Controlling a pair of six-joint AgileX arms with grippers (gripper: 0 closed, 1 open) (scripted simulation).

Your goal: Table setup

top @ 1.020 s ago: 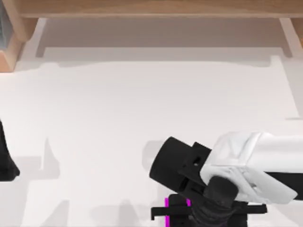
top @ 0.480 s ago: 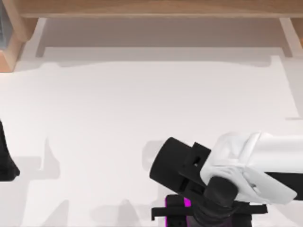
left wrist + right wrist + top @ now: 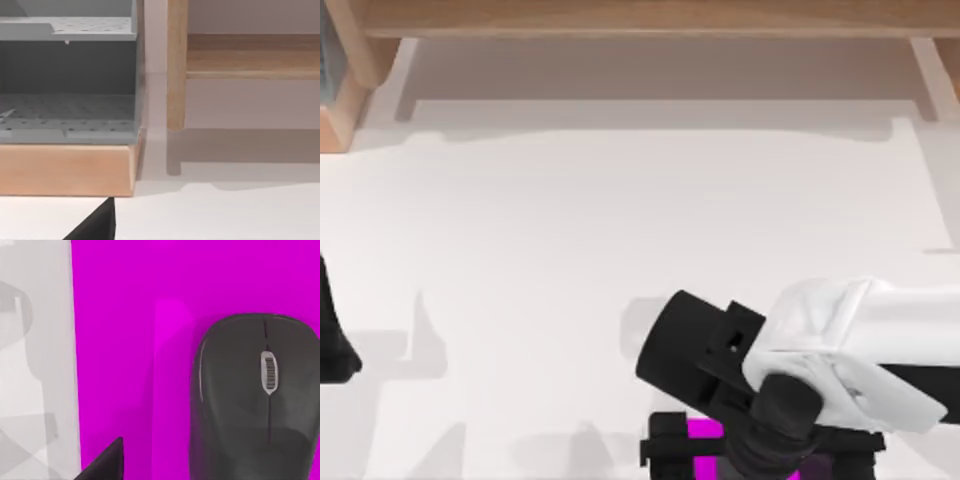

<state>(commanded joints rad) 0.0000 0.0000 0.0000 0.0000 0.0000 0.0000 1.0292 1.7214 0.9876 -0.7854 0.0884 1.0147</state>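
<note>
Right gripper (image 3: 720, 455), finger spread impossible to judge, hovers directly above the black computer mouse (image 3: 255, 400) on the magenta pad (image 3: 135, 340).

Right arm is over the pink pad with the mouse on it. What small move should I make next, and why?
Probably raise the right gripper a little away from the mouse. The right wrist view shows the mouse lying flat on the magenta pad, close beneath the camera, with no finger touching it. The top view puts that arm at the table's near edge, over the pad. The left arm is parked at the left edge.
</note>
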